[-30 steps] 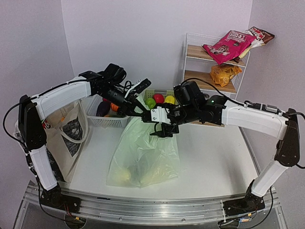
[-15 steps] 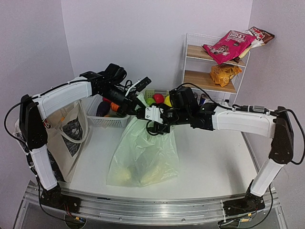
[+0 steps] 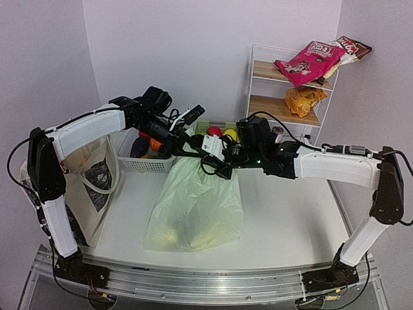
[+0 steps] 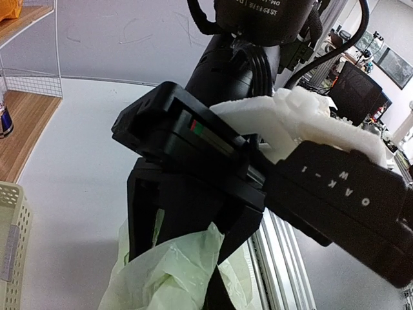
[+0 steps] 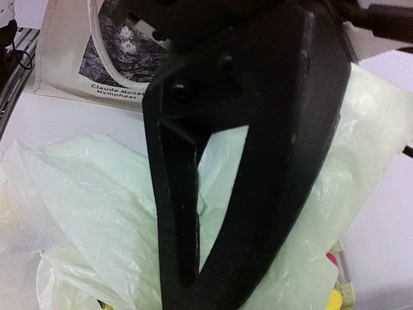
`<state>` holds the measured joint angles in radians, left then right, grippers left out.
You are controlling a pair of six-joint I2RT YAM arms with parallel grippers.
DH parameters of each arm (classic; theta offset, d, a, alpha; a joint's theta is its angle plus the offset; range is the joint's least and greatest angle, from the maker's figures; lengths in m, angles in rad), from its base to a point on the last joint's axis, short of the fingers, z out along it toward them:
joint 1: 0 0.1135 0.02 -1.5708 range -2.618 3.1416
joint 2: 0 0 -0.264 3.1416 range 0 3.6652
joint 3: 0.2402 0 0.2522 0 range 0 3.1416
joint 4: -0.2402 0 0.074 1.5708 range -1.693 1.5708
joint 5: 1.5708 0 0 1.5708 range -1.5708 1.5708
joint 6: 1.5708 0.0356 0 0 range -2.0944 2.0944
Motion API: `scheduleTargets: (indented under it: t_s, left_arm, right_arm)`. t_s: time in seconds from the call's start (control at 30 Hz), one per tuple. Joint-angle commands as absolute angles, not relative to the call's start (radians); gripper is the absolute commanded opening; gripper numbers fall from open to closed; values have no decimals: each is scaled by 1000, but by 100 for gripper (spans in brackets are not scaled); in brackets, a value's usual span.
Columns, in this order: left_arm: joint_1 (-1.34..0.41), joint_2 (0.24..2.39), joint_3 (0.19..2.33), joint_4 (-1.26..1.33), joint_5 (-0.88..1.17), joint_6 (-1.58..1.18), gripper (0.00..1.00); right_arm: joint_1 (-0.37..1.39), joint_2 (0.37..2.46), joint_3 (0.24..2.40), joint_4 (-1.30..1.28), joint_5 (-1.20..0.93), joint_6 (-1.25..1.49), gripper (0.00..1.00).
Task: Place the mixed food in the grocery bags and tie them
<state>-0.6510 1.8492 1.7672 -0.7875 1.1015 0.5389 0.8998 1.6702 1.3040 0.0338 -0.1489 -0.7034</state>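
Lying on the surface [image 3: 290,206] at the frame's centre, the pale-green plastic bag [image 3: 193,210] has its neck gathered upward to where both arms meet. The right pincer [image 3: 216,166] sits at that neck with its fingertips drawn together, and the wrist views show bunched plastic caught at them. The left pincer [image 3: 187,147] reaches in from the upper left, just beside it; how far it is open I cannot tell. The beige canvas tote [image 3: 97,171] stands at the left edge, apart from both.
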Motion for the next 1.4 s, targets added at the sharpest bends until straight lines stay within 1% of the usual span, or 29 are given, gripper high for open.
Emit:
scheduleTargets:
  t_s: [0.0, 0.07, 0.13, 0.2, 0.3, 0.43, 0.6, 0.67, 0.73, 0.8, 0.9, 0.93, 1.03, 1.1, 1.2, 1.27, 1.37]
  left_arm:
    - [-636, 1866, 1820, -806, 1039, 571, 0]
    - [-629, 1857, 1829, -798, 1026, 572, 2]
    - [-624, 1856, 1843, -801, 1008, 584, 8]
    - [-623, 1855, 1849, -808, 983, 610, 17]
    - [-625, 1841, 1825, -796, 925, 641, 37]
    - [-643, 1805, 1777, -763, 789, 676, 60]
    - [-650, 1733, 1724, -672, 688, 692, 81]
    - [-651, 1695, 1707, -611, 668, 690, 84]
    - [-650, 1670, 1704, -582, 661, 698, 84]
    - [-652, 1647, 1704, -585, 663, 727, 80]
    - [-726, 1574, 1625, -572, 632, 826, 71]
    - [-759, 1545, 1581, -540, 605, 847, 66]
    - [-845, 1455, 1453, -509, 608, 910, 53]
    - [-907, 1429, 1396, -526, 603, 964, 48]
    - [-950, 1439, 1330, -513, 594, 988, 46]
    - [-954, 1464, 1310, -460, 576, 979, 46]
    - [-954, 1498, 1294, -340, 486, 943, 47]
  right_arm:
    - [908, 1612, 1329, -7, -164, -610, 0]
    - [904, 1618, 1362, -105, -179, -569, 0]
    - [903, 1623, 1386, -165, -195, -531, 0]
    - [903, 1625, 1404, -210, -201, -475, 0]
    - [893, 1625, 1413, -238, -217, -367, 0]
    - [883, 1629, 1433, -295, -245, -225, 0]
    - [878, 1676, 1519, -419, -244, -25, 0]
    - [876, 1696, 1561, -464, -241, 67, 0]
    - [872, 1707, 1586, -517, -237, 158, 0]
    - [870, 1716, 1607, -564, -226, 224, 0]
    - [871, 1724, 1623, -606, -210, 295, 0]
    - [870, 1726, 1629, -615, -203, 315, 0]
    - [871, 1733, 1643, -643, -170, 362, 0]
    - [871, 1742, 1659, -655, -161, 385, 0]
    - [870, 1761, 1682, -662, -181, 418, 0]
    - [871, 1771, 1694, -665, -203, 430, 0]
    - [871, 1763, 1693, -667, -240, 462, 0]
